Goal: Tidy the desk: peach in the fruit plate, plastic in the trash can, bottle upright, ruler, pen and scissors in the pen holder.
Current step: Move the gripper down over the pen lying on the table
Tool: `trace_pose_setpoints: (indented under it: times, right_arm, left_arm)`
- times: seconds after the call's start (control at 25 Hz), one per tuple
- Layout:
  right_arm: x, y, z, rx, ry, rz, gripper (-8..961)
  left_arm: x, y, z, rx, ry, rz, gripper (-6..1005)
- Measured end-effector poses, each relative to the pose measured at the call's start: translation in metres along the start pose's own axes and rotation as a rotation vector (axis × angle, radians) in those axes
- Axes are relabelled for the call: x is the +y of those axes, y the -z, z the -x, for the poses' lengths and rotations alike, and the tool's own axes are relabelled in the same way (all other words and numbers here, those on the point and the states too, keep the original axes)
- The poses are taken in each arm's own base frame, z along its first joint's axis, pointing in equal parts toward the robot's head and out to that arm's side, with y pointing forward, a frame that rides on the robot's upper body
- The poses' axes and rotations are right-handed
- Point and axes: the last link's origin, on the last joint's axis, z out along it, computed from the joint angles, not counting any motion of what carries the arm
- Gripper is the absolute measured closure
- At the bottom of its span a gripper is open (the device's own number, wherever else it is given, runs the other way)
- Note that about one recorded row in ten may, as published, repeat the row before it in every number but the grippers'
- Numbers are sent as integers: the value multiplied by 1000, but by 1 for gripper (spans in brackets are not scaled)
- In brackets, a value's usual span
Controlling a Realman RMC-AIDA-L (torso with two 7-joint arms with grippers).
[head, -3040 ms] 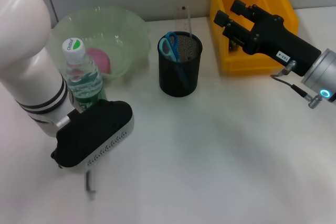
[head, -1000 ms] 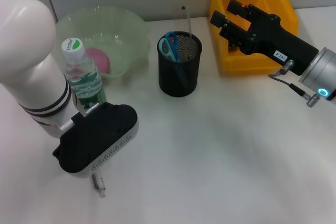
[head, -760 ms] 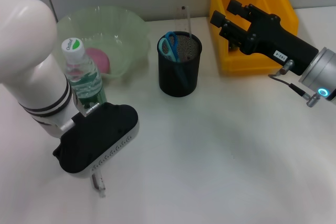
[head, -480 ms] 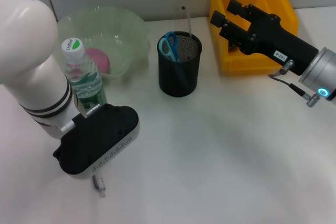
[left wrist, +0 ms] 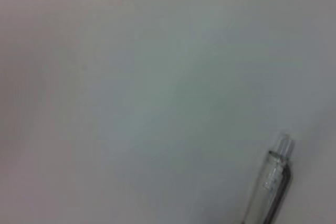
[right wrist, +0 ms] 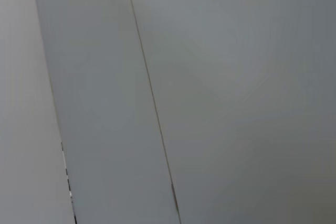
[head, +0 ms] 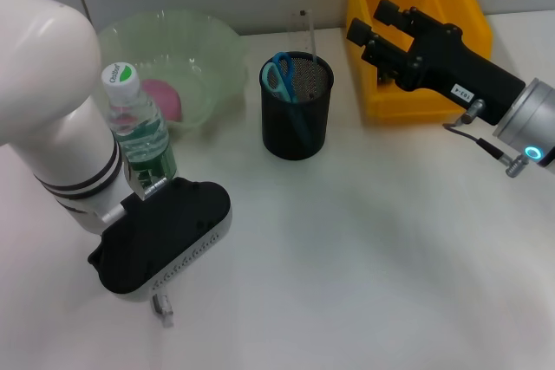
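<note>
Landmark: the black mesh cylindrical pen holder (head: 297,106) stood mid-counter; everything below is placed from it.
Done, fruit: the pink peach (head: 163,97) lay inside the pale green translucent fruit bowl (head: 218,41), to my left of the holder.
Done, bottle: the clear plastic water bottle with white cap (head: 137,126) stood upright, also to my left of the holder, in front of the bowl.
Done, holder contents: blue-handled scissors (head: 279,74) and a clear plastic ruler (head: 306,30) stood in the holder.
Plastic: I could not see any in the yellow plastic bin (head: 453,6) to my right of the holder.
Left to do: the clear-barrelled pen (left wrist: 273,181) lay on the white counter (head: 364,266), well to my near left of the holder.
My left claw (head: 161,305): low over the pen; whether released or clenched, I could not tell.
My right claw (head: 371,22): raised beside the bin, fingers spread, holding nothing.
Judgement: nearly finished.
</note>
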Motion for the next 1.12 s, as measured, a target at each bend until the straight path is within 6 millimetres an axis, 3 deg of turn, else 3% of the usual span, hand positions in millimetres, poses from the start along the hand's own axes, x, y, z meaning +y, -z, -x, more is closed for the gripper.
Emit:
trace_pose_setpoints:
  times: [0.28, 0.72, 1.12]
  right_arm:
    - [1, 0, 0, 3, 2, 4, 347]
    - [1, -1, 0, 11, 1, 15, 349]
    - [2, -1, -1, 12, -2, 15, 349]
  left_arm:
    - [0, 1, -2, 10, 2, -1, 768]
    - [0, 6, -5, 37, 45, 3, 948]
    - [0, 3, -6, -4, 27, 10, 862]
